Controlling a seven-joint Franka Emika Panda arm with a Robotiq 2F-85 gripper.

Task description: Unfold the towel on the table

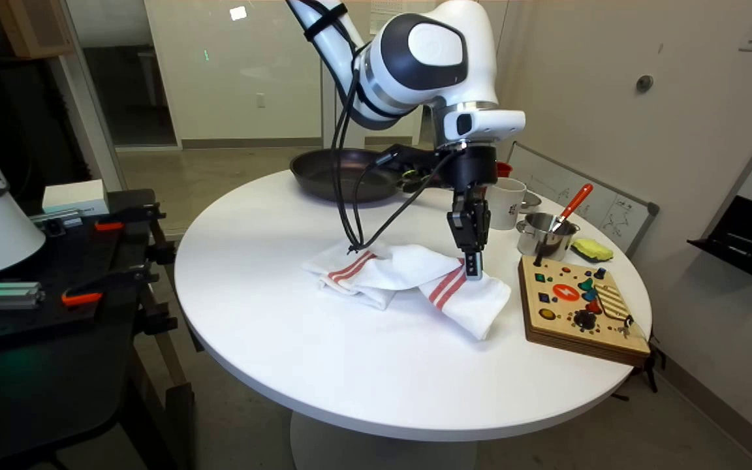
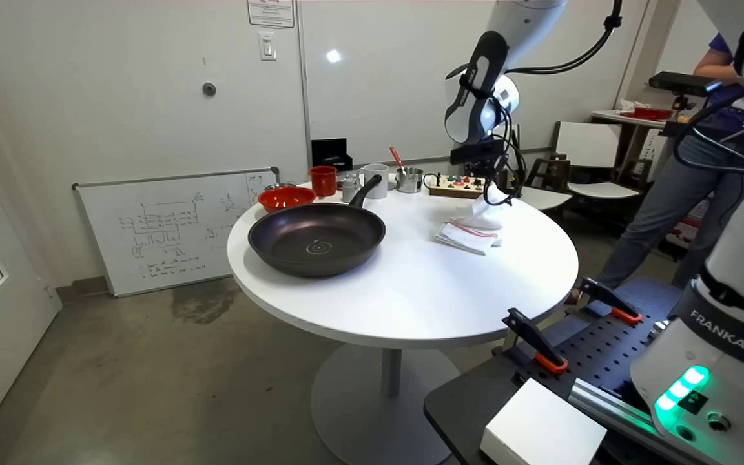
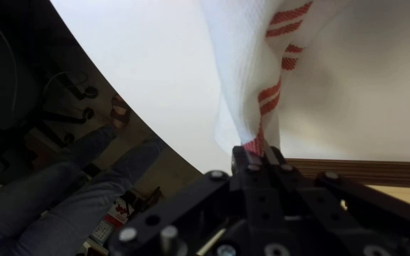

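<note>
Pale walls (image 2: 120, 90) stand behind the round white bench (image 1: 350, 372), and on that bench lies the towel (image 1: 408, 264), white with paired red stripes, rumpled and partly folded in layers. I have my hand (image 3: 261, 153) clamped on the towel: in the wrist view a red-striped bit of its cloth runs in between my fingertips (image 3: 240, 155), while the end farther from them lies folded on the bench.

Just beside the towel, with a strip of bench between, I see a wooden board (image 1: 565, 314) set with knobs and switches. Farther from the towel on that side are a steel pot (image 1: 532, 240) with a red-handled utensil (image 1: 575, 201) leaning in it, and a yellow-green pad (image 1: 591, 249), cloth or sponge, I cannot tell which. A white mug (image 1: 505, 202) stands near the pot, farther from the towel than the board.

Well apart from the towel, a black frying pan (image 2: 317, 239) sits with its handle angled up. Past the pan from the towel is a red bowl (image 2: 287, 197). Off the bench, well away from the towel, a whiteboard (image 2: 165, 239) covered in marker drawings leans by the wall.
</note>
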